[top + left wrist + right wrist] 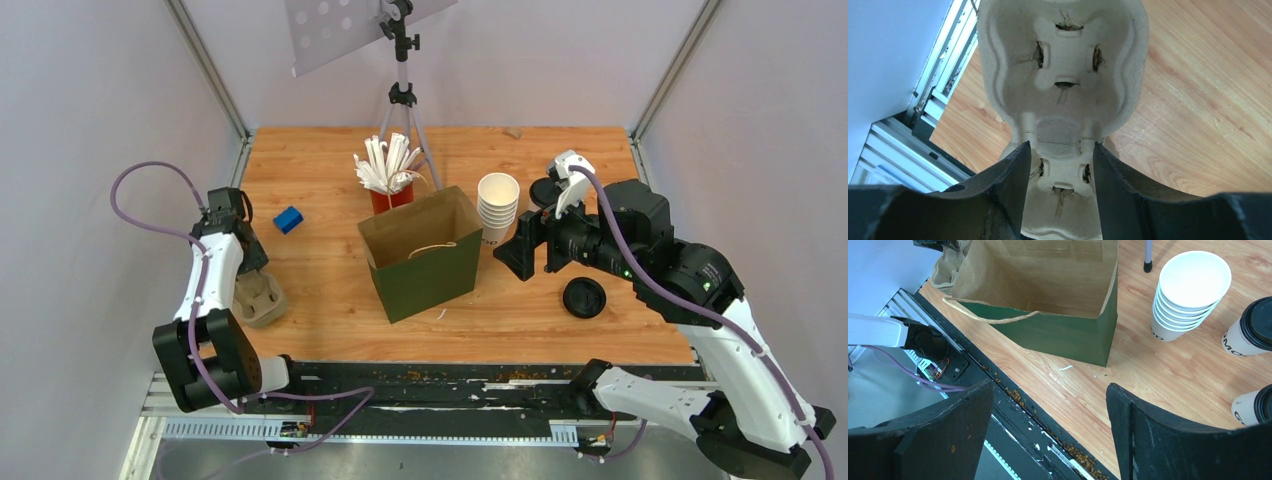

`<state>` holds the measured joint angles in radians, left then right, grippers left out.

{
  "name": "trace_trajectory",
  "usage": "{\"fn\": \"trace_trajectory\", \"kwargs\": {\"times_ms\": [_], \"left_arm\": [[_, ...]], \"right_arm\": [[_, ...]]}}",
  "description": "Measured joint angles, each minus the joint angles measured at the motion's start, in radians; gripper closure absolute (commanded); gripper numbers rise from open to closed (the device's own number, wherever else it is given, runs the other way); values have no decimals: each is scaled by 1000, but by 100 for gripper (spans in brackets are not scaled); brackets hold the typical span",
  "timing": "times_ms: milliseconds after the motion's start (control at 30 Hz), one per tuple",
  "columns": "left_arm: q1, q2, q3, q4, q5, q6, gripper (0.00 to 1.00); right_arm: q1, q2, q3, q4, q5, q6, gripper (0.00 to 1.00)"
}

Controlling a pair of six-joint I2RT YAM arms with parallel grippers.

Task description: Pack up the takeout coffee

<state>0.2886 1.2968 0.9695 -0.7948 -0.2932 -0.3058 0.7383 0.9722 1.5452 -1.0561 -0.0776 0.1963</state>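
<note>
Left tool [1060, 150] astride the pulp cup carrier [1063, 50], grip unclear; right tool [1049, 387] wide apart, released.

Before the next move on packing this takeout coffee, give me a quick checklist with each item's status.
1. The green paper bag stands upright with its mouth open: ok.
2. Nothing shows inside the bag in the right wrist view: ok.
3. The left gripper is centred on the beige moulded pulp cup carrier, jaws on either side of its narrow middle: ok.
4. Firm hold on the carrier: cannot tell.
5. The right gripper is open and empty: ok.
6. The black-lidded white paper cups are upright with lids on: ok.
</note>
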Motion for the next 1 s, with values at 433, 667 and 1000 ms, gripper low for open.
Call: {"fn": "trace_trajectory", "kwargs": {"times_ms": [433, 667, 1000], "left_arm": [[12, 9, -21, 19, -5, 21, 43], [15, 10, -27, 23, -5, 27, 49], [16, 13, -26, 27, 11, 28, 68]], "right_arm": [[0, 13, 0, 0, 1, -1, 17], [0, 14, 0, 0, 1, -2, 17], [0, 16, 0, 0, 2, -16, 17]]}}
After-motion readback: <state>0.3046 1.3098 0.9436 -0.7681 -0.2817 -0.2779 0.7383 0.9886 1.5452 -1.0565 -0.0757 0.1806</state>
